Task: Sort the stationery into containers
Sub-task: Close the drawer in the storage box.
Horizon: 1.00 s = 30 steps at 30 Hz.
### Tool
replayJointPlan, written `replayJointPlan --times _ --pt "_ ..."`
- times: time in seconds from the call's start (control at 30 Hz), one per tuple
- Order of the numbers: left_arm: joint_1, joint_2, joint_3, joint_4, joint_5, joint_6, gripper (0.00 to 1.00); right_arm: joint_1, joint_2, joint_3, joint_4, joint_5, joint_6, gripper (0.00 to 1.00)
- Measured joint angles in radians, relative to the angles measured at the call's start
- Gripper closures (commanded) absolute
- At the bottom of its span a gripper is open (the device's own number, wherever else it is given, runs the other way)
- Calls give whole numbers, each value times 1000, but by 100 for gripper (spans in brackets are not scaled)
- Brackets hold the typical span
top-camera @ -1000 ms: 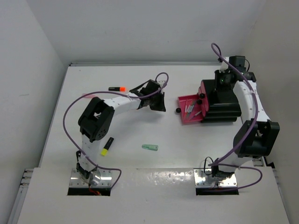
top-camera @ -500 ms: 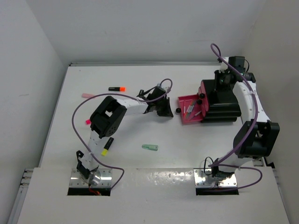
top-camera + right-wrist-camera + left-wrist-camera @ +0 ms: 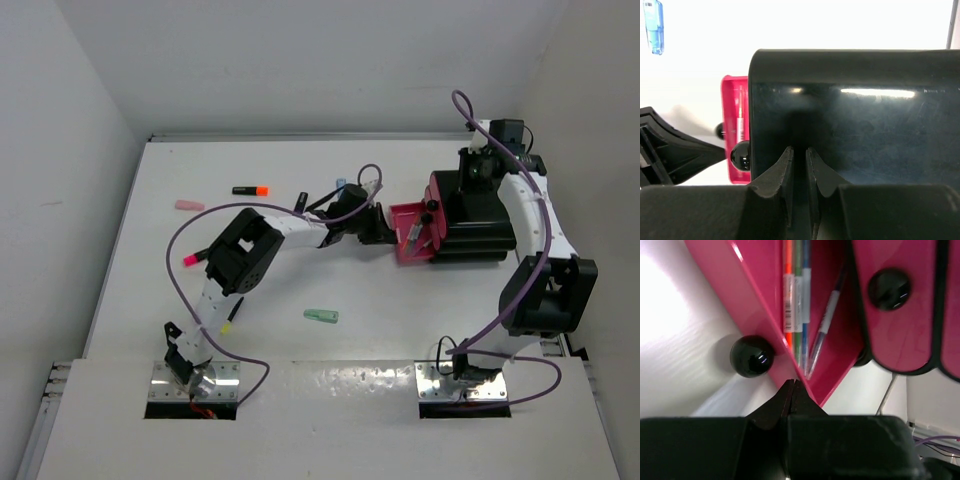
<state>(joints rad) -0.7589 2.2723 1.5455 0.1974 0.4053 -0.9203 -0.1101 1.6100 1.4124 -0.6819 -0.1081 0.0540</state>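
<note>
Landmark: black box (image 3: 478,228) of stacked magenta-red drawers, at the right of the white table (image 3: 400,310). One drawer (image 3: 405,222) stands pulled out from the box's left face with its round knob (image 3: 751,356) outward, and thin pens (image 3: 796,300) lie lengthwise inside. A second drawer front (image 3: 892,335) shows just beside it. Loose stationery, all left of the box: a blue piece (image 3: 341,185) nearest, with an orange-tipped highlighter (image 3: 250,189) and a pink piece (image 3: 189,205) well apart from it. A pink-tipped highlighter (image 3: 192,258) and a mint piece (image 3: 321,316) lie left of the box toward the near edge. A yellow-tipped highlighter (image 3: 224,326) is partly hidden under the left arm (image 3: 245,250), which stretches between these items and the box. Left gripper (image 3: 793,386): jaws pressed together, nothing seen between them, tip touching the pulled-out drawer's front corner beside the knob. Right gripper (image 3: 799,152): at the box's far side, jaws a narrow slit apart, tips against the box's top. Whether anything sits in the slit cannot be made out.
</note>
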Motion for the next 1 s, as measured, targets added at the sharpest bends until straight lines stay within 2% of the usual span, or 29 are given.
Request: replayJointPlan --times 0.6,1.0 --pt "-38 134 176 127 -8 -1 93 -27 10 -19 35 -57 3 88" --pt "-47 226 183 311 24 -100 93 -39 18 -17 44 -77 2 88"
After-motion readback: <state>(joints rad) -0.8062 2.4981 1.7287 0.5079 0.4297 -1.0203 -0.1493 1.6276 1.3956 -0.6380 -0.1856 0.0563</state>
